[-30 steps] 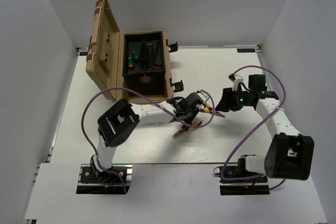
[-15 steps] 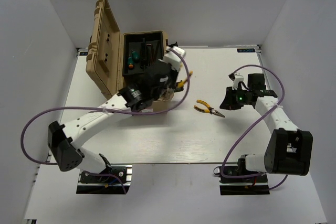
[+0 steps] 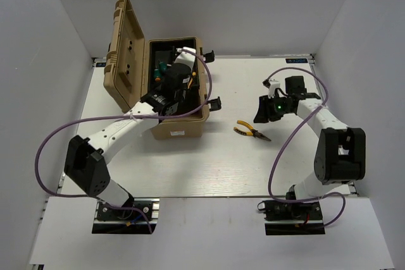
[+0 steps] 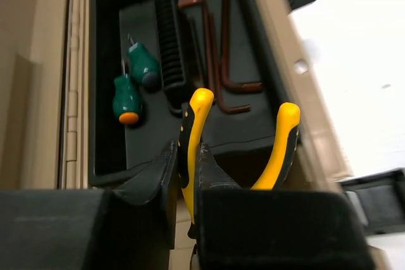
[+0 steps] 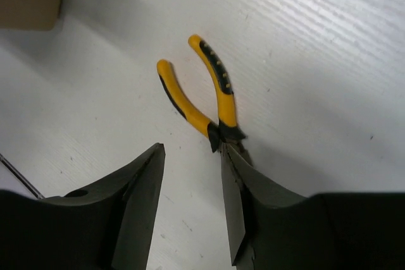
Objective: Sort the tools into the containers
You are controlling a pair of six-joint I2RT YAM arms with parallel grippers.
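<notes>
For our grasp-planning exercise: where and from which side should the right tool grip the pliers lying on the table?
Probably at the neck of the pliers, from above: they lie flat with handles splayed, narrow only there.

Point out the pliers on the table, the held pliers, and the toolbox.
Table pliers [image 5: 223,90]: right wrist view, yellow handle.
Held pliers [image 4: 283,137]: left wrist view, right-hand handle.
Toolbox [image 3: 130,49]: top external view, open lid.

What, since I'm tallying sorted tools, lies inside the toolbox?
Two green screwdrivers and three hex keys lie in the black tray of the toolbox. The left gripper holds pliers over it, hiding the tray's near end and anything beneath.
</notes>
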